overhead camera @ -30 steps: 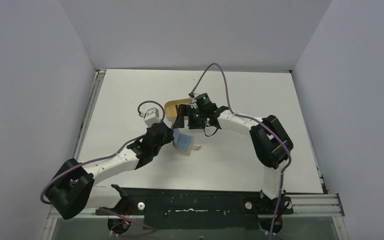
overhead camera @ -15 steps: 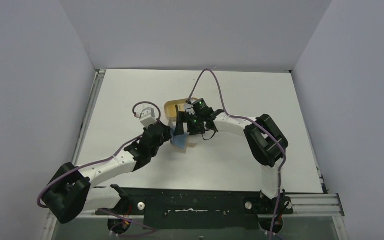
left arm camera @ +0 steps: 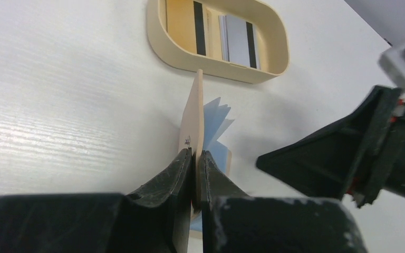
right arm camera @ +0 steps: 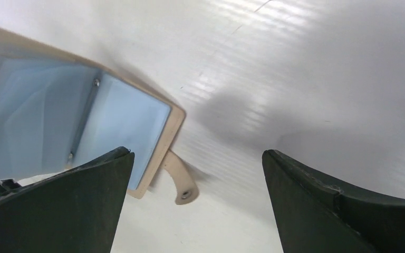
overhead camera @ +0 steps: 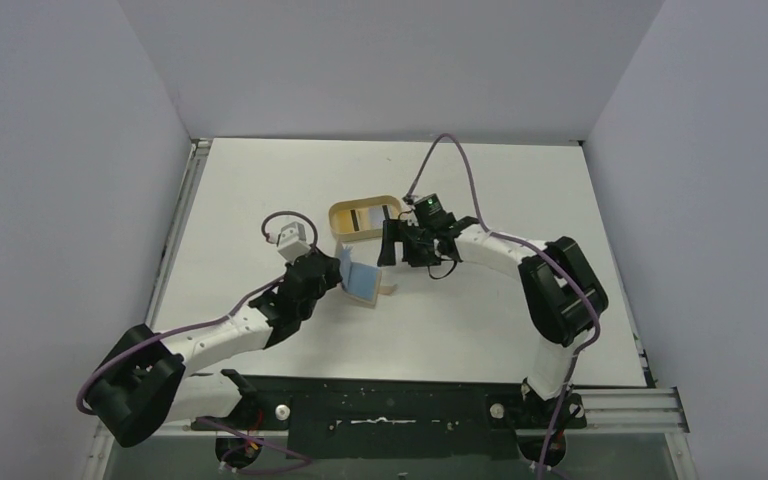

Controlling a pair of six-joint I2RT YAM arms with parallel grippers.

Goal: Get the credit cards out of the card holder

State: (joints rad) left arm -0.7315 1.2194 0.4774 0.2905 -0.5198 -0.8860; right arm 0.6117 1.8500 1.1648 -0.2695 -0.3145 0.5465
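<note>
Top view: left fingers (overhead camera: 343,277) clamped on the card holder (overhead camera: 364,283), held open on edge over the desk (overhead camera: 260,180), just near-side of the oval tray (overhead camera: 337,214); right fingers (overhead camera: 388,250) spread wide, empty, just right of it, nearer arm for any pull. Left wrist: tan cover (left arm camera: 194,121) pinched edge-on, long axis pointing at tray; both credit cards (left arm camera: 237,45) lie flat inside tray, stripes up, no readable print. Right wrist: blue lining (right arm camera: 121,121) sits up-left of the gap, snap tab (right arm camera: 181,185) hanging; pockets look empty, view partial.

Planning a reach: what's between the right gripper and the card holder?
Only bare table, seen in the right wrist view, separates right gripper and card holder.
</note>
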